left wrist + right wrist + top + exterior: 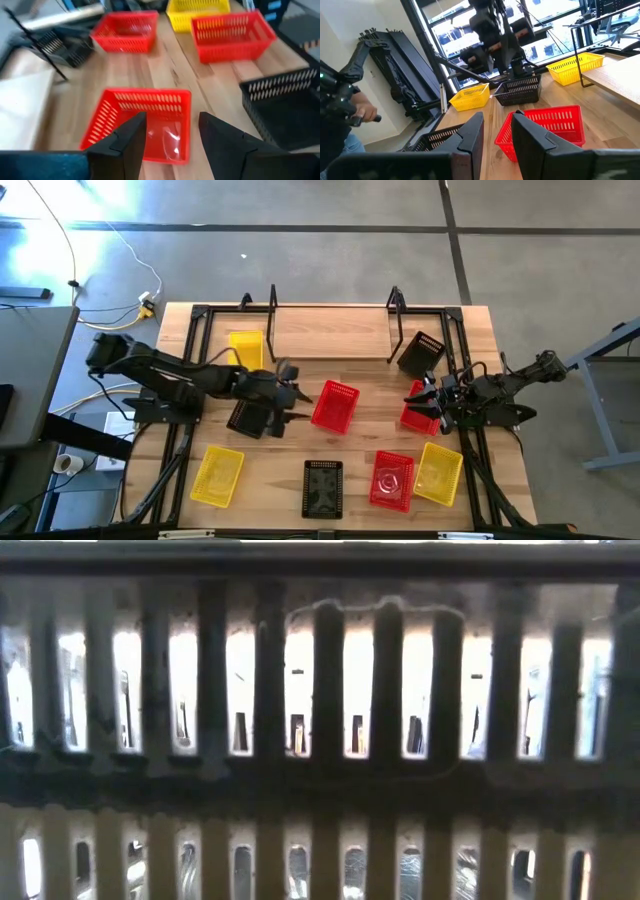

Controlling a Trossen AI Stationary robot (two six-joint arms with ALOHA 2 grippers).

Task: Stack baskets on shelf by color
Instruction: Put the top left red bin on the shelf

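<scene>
Left gripper [300, 402] mid-table, fingers apart and empty, aimed at red basket [335, 406] just beside it; black basket [248, 418] under the left arm. Right gripper [422, 397] at the right side, fingers [470, 132] parted, no grip visible, beside another red basket [417, 412]. Shelf [330, 333] at the table's far edge: yellow basket [246, 348] at its left end, tilted black basket [421, 353] at its right end. Near edge: two yellow, one black, one red. Low view blocked by black mesh.

Wooden table [360, 442] bearing scattered baskets [335, 406] and the shelf [330, 335].
</scene>
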